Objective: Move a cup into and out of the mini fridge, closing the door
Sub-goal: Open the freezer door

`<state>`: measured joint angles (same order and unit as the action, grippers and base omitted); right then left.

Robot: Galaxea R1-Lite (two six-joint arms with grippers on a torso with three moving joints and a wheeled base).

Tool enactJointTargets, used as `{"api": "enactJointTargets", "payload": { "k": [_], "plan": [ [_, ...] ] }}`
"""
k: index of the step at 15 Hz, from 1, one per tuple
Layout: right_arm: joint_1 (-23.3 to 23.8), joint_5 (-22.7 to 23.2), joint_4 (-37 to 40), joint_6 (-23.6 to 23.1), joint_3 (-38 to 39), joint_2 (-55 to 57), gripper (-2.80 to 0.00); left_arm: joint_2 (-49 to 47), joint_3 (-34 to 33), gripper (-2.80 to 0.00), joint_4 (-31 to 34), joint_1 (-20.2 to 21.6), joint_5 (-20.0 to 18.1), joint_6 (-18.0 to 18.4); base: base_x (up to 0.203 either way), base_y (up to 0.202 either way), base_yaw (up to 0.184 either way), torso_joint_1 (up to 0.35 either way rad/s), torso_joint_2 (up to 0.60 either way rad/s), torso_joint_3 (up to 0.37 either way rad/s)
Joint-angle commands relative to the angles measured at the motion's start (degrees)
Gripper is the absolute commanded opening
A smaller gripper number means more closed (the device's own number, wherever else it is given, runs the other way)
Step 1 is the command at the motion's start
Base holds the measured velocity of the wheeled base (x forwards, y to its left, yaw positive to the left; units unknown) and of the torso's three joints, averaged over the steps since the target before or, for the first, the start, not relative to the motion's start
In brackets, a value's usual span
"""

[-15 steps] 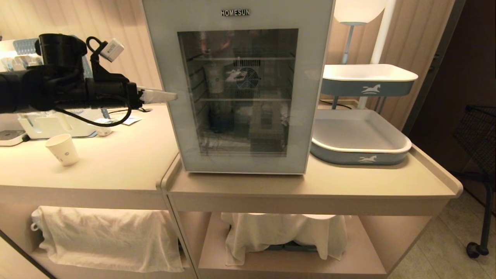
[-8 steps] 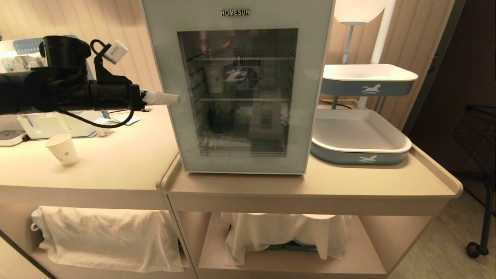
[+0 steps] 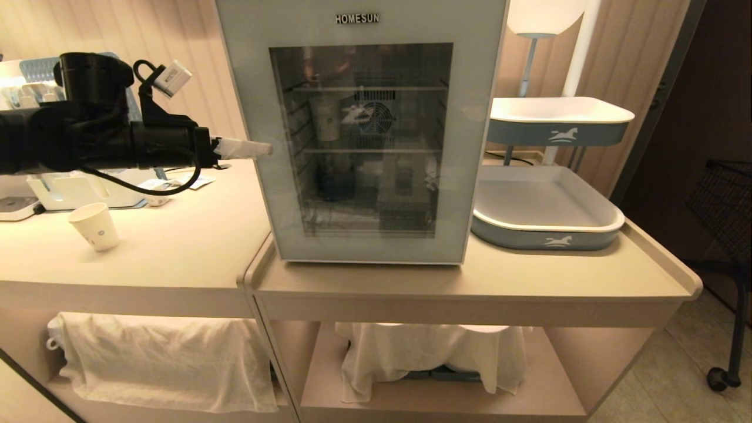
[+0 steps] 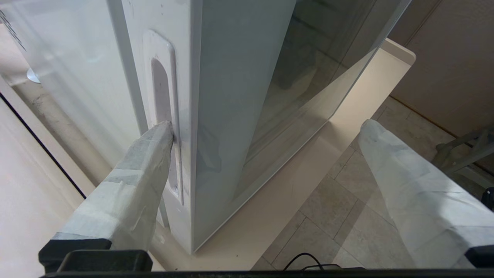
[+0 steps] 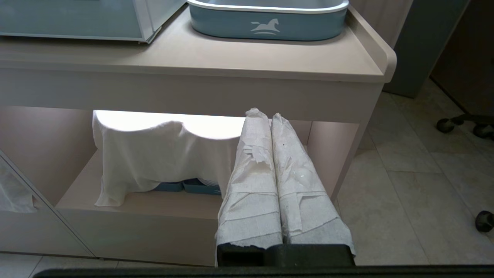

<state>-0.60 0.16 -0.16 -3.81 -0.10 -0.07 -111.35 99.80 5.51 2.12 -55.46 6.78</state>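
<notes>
Left gripper [image 4: 266, 127], spread wide, straddles the closed grey-framed glass door [image 3: 361, 141] edge of the boxy white mini fridge [image 4: 154, 50], one fingertip [image 4: 160, 133] in its recessed handle; right gripper [image 5: 270, 116] parked, pressed together.

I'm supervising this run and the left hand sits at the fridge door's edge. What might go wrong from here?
1. In the left wrist view, only one tip of the open left hand rests at the recessed grip on the boxy white HOMESUN mini fridge; it may slip off the closed pale grey glass-windowed door.
2. A hard pull could drag the fridge along the beige counter.
</notes>
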Motion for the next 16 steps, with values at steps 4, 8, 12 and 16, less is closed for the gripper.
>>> {"api": "enactJointTargets", "payload": {
  "k": [4, 8, 12, 16],
  "plan": [
    [0.0, 0.0, 0.0, -0.1, 0.0, 0.1, -2.80, 0.1, 0.4, 0.00, -0.2, -0.2, -0.3, 0.0, 0.000, 0.000, 0.000, 0.000, 0.00, 0.000],
    [0.0, 0.0, 0.0, -0.1, 0.0, 0.1, -2.80, 0.7, -0.3, 0.00, 0.1, -0.6, -0.4, -0.9, 0.000, 0.000, 0.000, 0.000, 0.00, 0.000],
    [0.0, 0.0, 0.0, -0.1, 0.0, 0.1, -2.80, 2.5, -1.1, 0.00, -0.1, -2.0, -0.4, -3.5, 0.000, 0.000, 0.000, 0.000, 0.00, 0.000],
    [0.0, 0.0, 0.0, -0.1, 0.0, 0.1, -2.80, 4.7, -3.3, 0.00, -0.1, -2.2, -0.6, -4.4, 0.000, 0.000, 0.000, 0.000, 0.00, 0.000]
  ]
}}
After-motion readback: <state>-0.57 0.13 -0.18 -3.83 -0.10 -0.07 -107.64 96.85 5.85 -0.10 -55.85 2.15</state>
